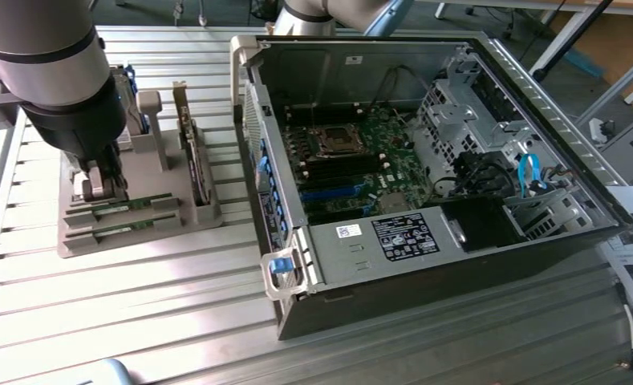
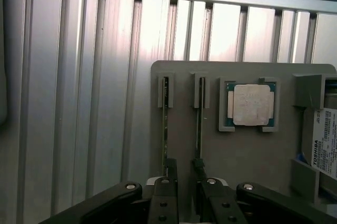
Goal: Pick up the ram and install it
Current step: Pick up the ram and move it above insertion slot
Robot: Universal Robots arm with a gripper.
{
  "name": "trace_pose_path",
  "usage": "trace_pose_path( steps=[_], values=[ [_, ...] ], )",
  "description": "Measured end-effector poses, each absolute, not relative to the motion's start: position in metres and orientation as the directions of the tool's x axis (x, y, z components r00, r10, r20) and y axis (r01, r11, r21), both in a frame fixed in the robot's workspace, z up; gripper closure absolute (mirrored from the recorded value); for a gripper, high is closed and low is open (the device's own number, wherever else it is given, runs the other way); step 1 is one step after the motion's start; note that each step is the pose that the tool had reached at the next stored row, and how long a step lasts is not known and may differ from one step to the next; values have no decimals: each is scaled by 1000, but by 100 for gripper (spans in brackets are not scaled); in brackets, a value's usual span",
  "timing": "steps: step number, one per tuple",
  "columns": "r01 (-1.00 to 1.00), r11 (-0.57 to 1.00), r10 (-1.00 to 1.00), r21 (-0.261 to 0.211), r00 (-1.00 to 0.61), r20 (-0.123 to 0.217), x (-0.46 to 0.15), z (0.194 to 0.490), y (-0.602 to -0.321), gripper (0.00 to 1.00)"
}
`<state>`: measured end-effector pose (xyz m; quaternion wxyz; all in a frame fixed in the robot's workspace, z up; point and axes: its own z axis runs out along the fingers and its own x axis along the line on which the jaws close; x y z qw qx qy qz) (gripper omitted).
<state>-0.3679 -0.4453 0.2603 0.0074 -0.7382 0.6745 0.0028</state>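
While the gripper (image 2: 183, 167) hangs over the grey holder (image 2: 247, 155), you see its fingers (image 2: 171, 174) spread apart and empty, near the two ram sticks (image 2: 165, 124).

End effector (image 2: 182, 170), jaws apart, near the ram (image 2: 165, 124)

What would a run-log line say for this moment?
gripper: open | over: two thin green ram sticks | sticks: seated in grey plastic holder

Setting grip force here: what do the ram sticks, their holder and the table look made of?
Ram sticks: green circuit board, matte, seen edge-on. Holder: grey plastic, probably; uniformly dull, moulded slots. Table: likely aluminium, ribbed slats with bright brushed sheen.
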Motion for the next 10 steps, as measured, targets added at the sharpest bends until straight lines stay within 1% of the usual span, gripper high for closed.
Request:
trace_pose_path(
  steps=[10],
  values=[
    [-996, -90, -996, -7, 90, -14, -367, 260, -449, 75]
  ],
)
